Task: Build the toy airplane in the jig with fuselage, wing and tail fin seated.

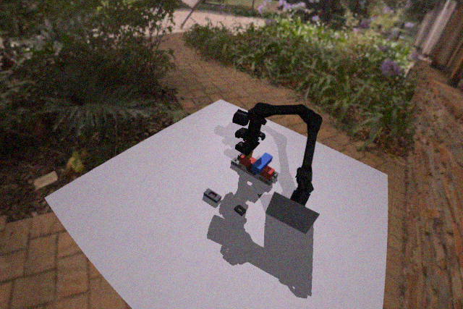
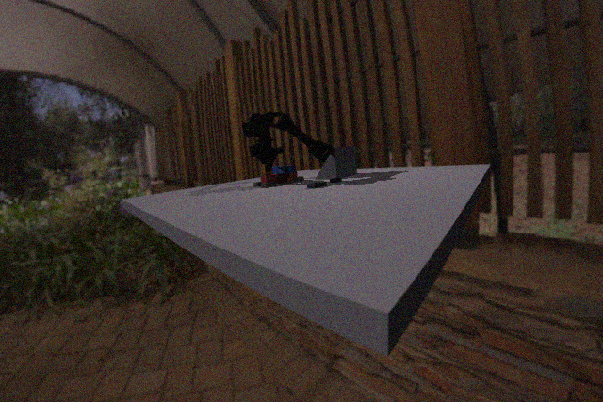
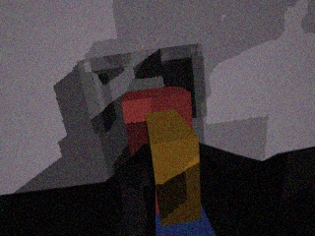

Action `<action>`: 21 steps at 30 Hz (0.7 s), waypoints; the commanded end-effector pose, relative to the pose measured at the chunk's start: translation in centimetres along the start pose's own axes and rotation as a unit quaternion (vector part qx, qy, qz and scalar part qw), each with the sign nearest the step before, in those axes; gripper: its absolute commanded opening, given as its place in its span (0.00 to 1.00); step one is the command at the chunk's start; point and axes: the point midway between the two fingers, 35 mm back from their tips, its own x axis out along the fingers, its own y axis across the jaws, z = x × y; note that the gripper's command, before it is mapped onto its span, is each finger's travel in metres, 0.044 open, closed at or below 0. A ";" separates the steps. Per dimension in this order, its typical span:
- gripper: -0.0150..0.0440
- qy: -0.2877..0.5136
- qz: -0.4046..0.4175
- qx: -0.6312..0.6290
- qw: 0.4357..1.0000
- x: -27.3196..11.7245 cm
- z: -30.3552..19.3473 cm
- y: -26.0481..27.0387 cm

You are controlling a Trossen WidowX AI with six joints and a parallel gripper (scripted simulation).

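The red fuselage [image 1: 268, 172] [image 2: 265, 180] [image 3: 169, 98] lies lengthwise in the grey cradle [image 1: 234, 165] [image 3: 198, 79]. The blue wing [image 1: 262, 163] [image 2: 284, 170] [image 3: 184, 230] lies crosswise on top of the fuselage. My gripper [image 1: 249, 150] [image 2: 267, 164] [image 3: 165, 148] is shut on the yellow-orange tail fin [image 1: 250, 155] [image 3: 172, 130] and holds it upright at one end of the fuselage. The fin's lower end is at the fuselage top, over the tail socket area. The socket is hidden, so I cannot tell whether the tab is in it.
A small grey slotted block [image 1: 212, 195] [image 2: 317, 184] and a smaller dark one [image 1: 239, 210] [image 2: 335, 179] stand on the white table [image 1: 160, 245] [image 2: 340, 232]. A large grey slanted panel [image 1: 292, 211] [image 2: 346, 161] stands near the arm's base.
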 end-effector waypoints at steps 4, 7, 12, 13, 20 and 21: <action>0.25 0.000 0.000 0.000 1.000 0.0 0.0 0.0; 0.25 0.000 0.000 0.000 1.000 0.0 0.0 0.0; 0.48 0.000 0.000 0.000 1.000 0.0 0.0 0.0; 0.52 0.000 0.000 0.000 1.000 0.0 0.0 0.0; 0.69 0.000 0.000 0.000 1.000 0.0 0.0 0.0; 0.69 0.000 0.000 0.000 1.000 0.0 0.0 0.0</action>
